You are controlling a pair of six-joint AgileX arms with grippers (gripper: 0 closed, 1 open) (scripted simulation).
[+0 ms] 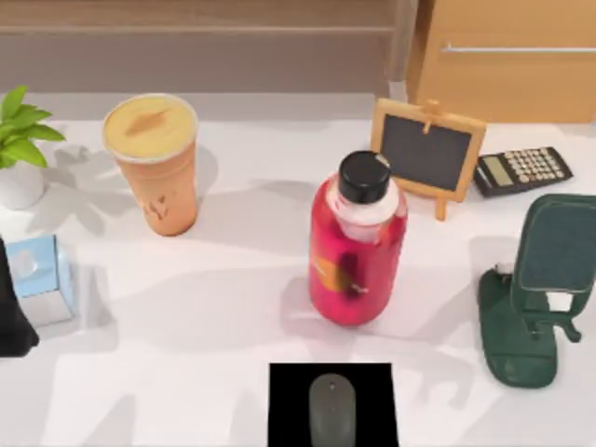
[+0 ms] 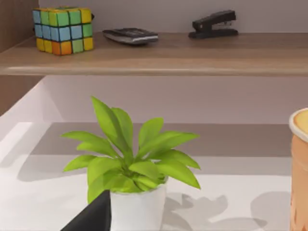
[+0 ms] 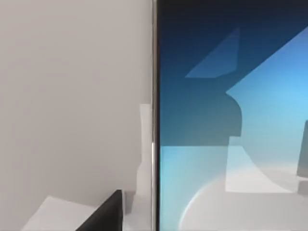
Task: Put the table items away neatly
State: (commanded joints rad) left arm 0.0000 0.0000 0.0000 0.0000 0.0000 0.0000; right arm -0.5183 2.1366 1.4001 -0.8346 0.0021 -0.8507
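You had the tall orange cup with the yellowish top [image 1: 154, 168] standing upright at about 10 o'clock from the middle of the broad white tabletop [image 1: 186, 345]. The small oval grey computer mouse [image 1: 332, 407] lay at 6 o'clock, centred on a square black mouse pad [image 1: 289, 405] at the near edge. Between them, close to the centre, stood a red bottle with a black cap [image 1: 358, 251]. A little wooden-framed chalkboard easel [image 1: 428, 154] stood at 1 o'clock, with a dark calculator [image 1: 521, 170] just beside it.

At 3 to 4 o'clock a dark green stand [image 1: 521, 349] carried a dark rounded slab [image 1: 557, 244]. You could not tell from above whether that slab was the phone. In the right wrist view the slim smartphone with the pale blue glowing screen [image 3: 231, 120] sat very near the camera. A dark tip of the right gripper [image 3: 107, 211] showed just beside the phone's edge, and whether they touched was unclear. You could not tell if that gripper was open or closed.

Your left arm [image 1: 11, 312] sat at the 9 o'clock edge, next to a pale blue tissue box [image 1: 42, 275]. The left gripper [image 2: 94, 217] showed as a dark tip just beside the white-potted green plant [image 2: 137, 207]; its state could not be told either.
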